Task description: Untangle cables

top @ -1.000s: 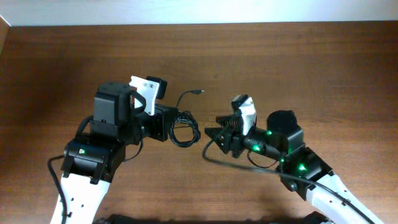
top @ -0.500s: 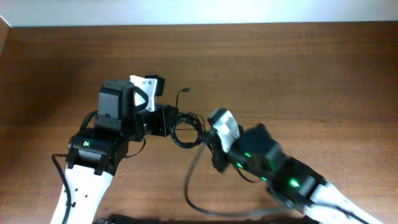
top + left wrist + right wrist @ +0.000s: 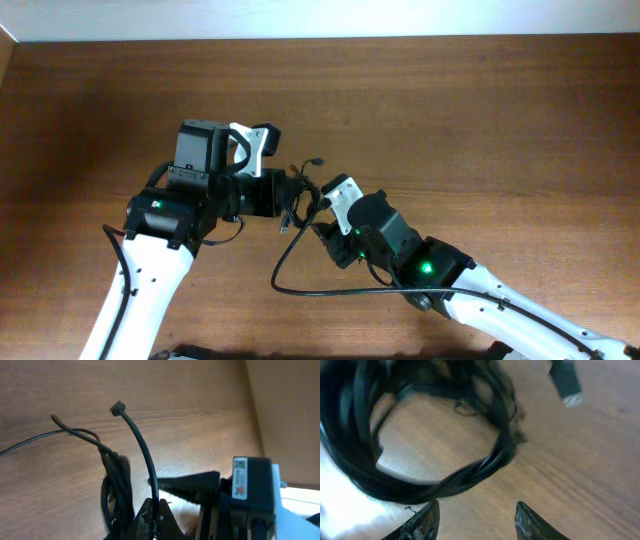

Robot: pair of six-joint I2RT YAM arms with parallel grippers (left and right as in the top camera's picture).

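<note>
The cables [image 3: 298, 197] are thin black cords bunched in a small coil at the table's middle, between my two grippers. My left gripper [image 3: 290, 193] is shut on one cable; in the left wrist view that cable [image 3: 142, 455] rises from the fingertips [image 3: 155, 510] to a small plug [image 3: 117, 408], with the other loops [image 3: 114, 485] hanging to its left. My right gripper [image 3: 320, 222] is open; its tips [image 3: 475, 515] sit just below the coil [image 3: 420, 460] without holding it. A silver-tipped plug [image 3: 566, 382] shows at the upper right.
The table [image 3: 480, 110] is bare brown wood. A thick black arm wire [image 3: 300, 288] curves across the table in front of the right arm. The right arm's body [image 3: 245, 495] shows close beside the left gripper.
My right gripper has moved down and slightly left to the coil. My left gripper has shifted right with the cable held; the coil has bunched tighter and its loose plug end moved right.
</note>
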